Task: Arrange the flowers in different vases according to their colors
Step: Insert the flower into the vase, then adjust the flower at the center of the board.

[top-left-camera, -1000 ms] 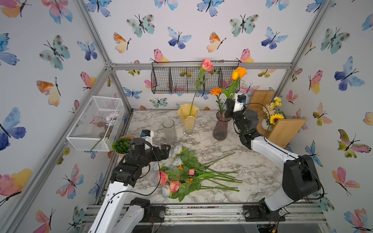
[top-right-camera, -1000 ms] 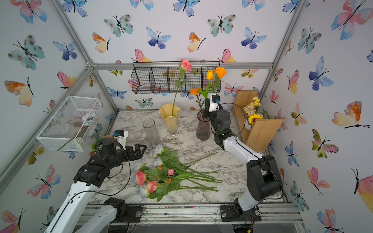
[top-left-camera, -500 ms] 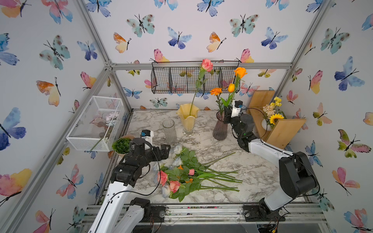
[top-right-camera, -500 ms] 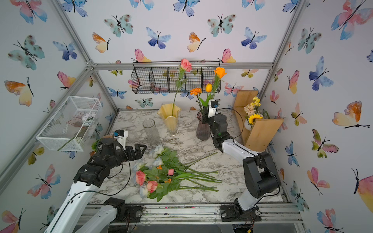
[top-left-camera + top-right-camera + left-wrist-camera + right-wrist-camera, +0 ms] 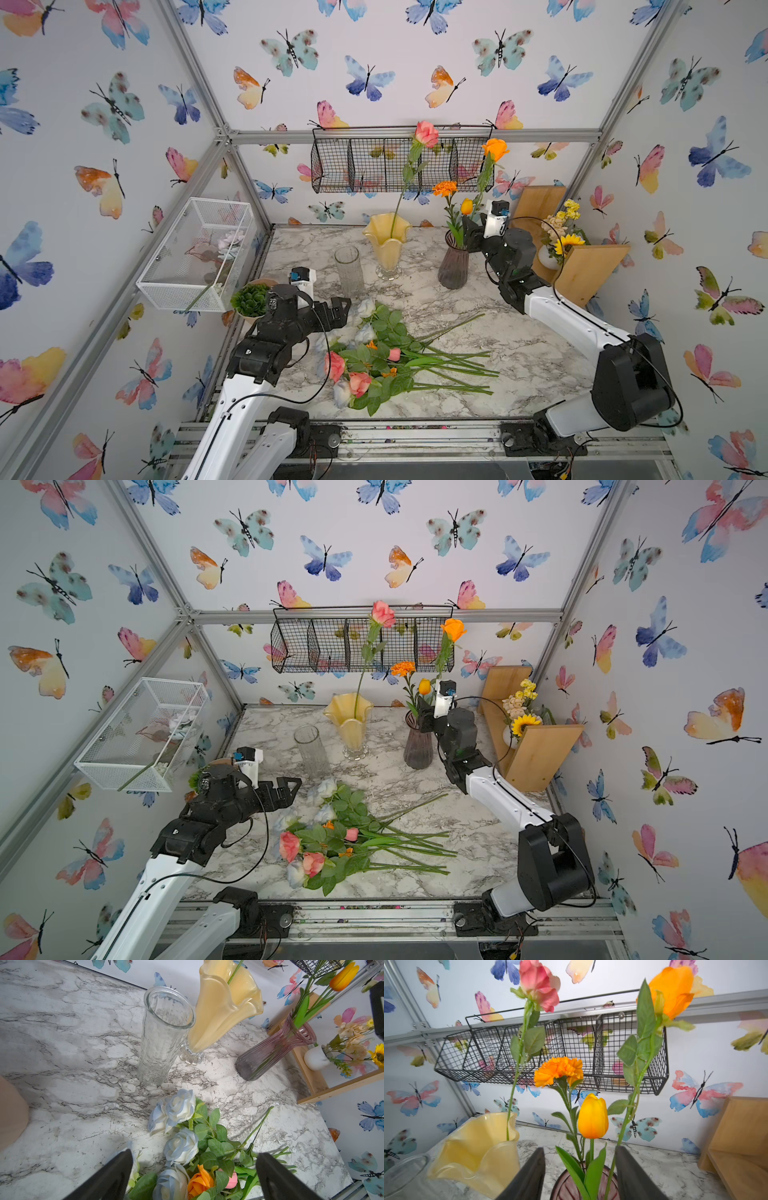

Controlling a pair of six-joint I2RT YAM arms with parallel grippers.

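Tulip (image 5: pixel 592 1116) between parted fingers (image 5: pixel 529 1176), seemingly untouched.

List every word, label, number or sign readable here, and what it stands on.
No text is readable.
Dark mark on the right arm's white camera mount: too small to read.
Pale speck on the left arm's black housing: too small to read.
No writing on the yellow vase, wire basket or wooden shelf.

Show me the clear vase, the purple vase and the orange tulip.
clear vase (image 5: pixel 349 272): in a top view, ribbed wall.
purple vase (image 5: pixel 454 268): in a top view, belly.
orange tulip (image 5: pixel 592 1116): right wrist view, bloom.
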